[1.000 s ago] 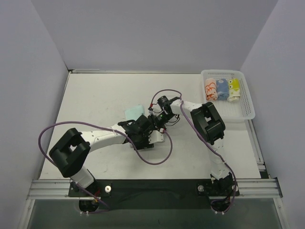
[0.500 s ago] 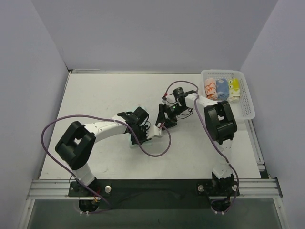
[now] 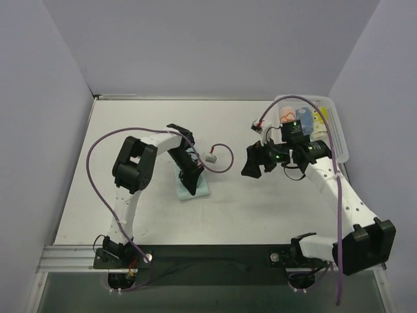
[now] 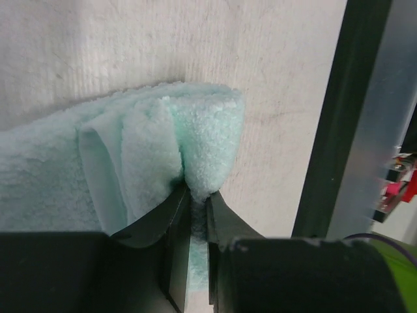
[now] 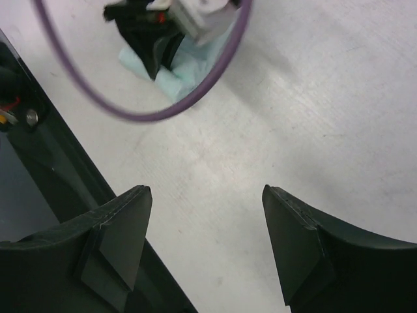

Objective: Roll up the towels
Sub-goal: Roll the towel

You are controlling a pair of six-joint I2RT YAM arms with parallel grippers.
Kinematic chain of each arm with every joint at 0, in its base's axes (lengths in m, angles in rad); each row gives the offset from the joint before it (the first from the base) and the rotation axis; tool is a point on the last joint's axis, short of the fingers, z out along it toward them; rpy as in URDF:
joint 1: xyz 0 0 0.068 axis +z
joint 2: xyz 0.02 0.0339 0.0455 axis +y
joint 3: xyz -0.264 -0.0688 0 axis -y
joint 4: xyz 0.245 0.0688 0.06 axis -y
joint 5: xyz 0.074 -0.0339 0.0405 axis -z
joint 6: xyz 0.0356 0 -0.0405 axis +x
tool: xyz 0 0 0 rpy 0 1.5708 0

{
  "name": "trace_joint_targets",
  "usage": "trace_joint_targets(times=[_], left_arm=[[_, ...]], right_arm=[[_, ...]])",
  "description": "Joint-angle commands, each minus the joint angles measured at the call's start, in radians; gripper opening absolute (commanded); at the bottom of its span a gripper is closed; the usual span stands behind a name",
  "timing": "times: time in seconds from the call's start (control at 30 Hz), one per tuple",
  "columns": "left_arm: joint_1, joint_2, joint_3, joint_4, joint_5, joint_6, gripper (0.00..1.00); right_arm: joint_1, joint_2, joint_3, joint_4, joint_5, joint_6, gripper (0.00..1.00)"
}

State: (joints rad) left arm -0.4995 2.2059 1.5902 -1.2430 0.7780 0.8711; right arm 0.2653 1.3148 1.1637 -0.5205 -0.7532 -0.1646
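The pale mint-green towel point(image 3: 195, 188) lies folded on the table near the middle. In the left wrist view it point(image 4: 163, 140) shows as a thick folded edge. My left gripper point(image 3: 191, 175) is shut on a fold of this towel point(image 4: 199, 195). My right gripper point(image 3: 251, 165) is open and empty above bare table, to the right of the towel point(image 5: 179, 72). Three rolled towels, white-with-orange point(image 3: 286, 116), blue point(image 3: 303, 117) and yellow point(image 3: 318, 118), lie in the white basket point(image 3: 339, 140).
The white slotted basket stands at the back right of the table. A purple cable point(image 3: 225, 156) loops from the left wrist over the table. The metal rail point(image 3: 208, 251) runs along the near edge. Grey walls close in the table.
The left arm has turned, its gripper still over the towel near the middle. The right arm has pulled away to the right and its gripper is apart from the towel.
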Motion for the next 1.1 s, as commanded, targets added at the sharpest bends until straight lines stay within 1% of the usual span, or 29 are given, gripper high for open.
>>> trace_joint_targets(times=[0.0,0.03,0.07,0.13,0.2,0.23,0.27,0.37,0.4,0.47,0.5,0.53,0.6,0.63,0.73,0.83,1.07], left_arm=[[0.016,0.118,0.129,-0.209,0.132,0.109,0.08],[0.019,0.142,0.155,-0.263,0.139,0.124,0.08],[0.021,0.182,0.172,-0.282,0.145,0.141,0.08],[0.021,0.205,0.189,-0.306,0.136,0.152,0.08],[0.022,0.215,0.171,-0.306,0.126,0.167,0.08],[0.021,0.216,0.163,-0.309,0.116,0.172,0.08],[0.021,0.218,0.156,-0.314,0.115,0.192,0.08],[0.021,0.23,0.139,-0.325,0.11,0.219,0.08],[0.021,0.235,0.139,-0.337,0.11,0.227,0.08],[0.024,0.242,0.136,-0.34,0.104,0.238,0.09],[0.024,0.242,0.129,-0.34,0.101,0.243,0.09],[0.026,0.244,0.122,-0.339,0.099,0.25,0.09],[0.029,0.248,0.113,-0.338,0.095,0.252,0.09],[0.03,0.248,0.108,-0.338,0.089,0.253,0.09],[0.047,0.248,0.091,-0.338,0.061,0.266,0.09],[0.067,0.253,0.082,-0.338,0.044,0.27,0.09],[0.088,0.268,0.085,-0.338,0.05,0.278,0.09]], right_arm=[[0.08,-0.139,-0.087,-0.036,0.09,-0.145,0.7],[0.176,-0.185,-0.108,-0.036,0.136,-0.191,0.7],[0.222,-0.199,-0.114,-0.038,0.161,-0.213,0.7],[0.329,-0.2,-0.127,-0.03,0.19,-0.272,0.69],[0.388,-0.19,-0.142,-0.006,0.216,-0.305,0.67],[0.415,-0.166,-0.142,0.005,0.239,-0.331,0.67],[0.487,-0.151,-0.147,0.011,0.302,-0.389,0.67],[0.586,-0.051,-0.134,0.054,0.382,-0.469,0.64],[0.603,0.013,-0.122,0.065,0.39,-0.475,0.63],[0.624,0.081,-0.105,0.128,0.399,-0.481,0.62],[0.673,0.116,-0.101,0.158,0.481,-0.495,0.61],[0.693,0.191,-0.087,0.21,0.515,-0.504,0.59],[0.718,0.275,-0.067,0.264,0.545,-0.497,0.57],[0.721,0.293,-0.055,0.314,0.543,-0.497,0.57],[0.733,0.337,-0.058,0.391,0.543,-0.523,0.57],[0.746,0.366,-0.061,0.418,0.531,-0.543,0.57],[0.772,0.457,-0.052,0.468,0.534,-0.5,0.54]])
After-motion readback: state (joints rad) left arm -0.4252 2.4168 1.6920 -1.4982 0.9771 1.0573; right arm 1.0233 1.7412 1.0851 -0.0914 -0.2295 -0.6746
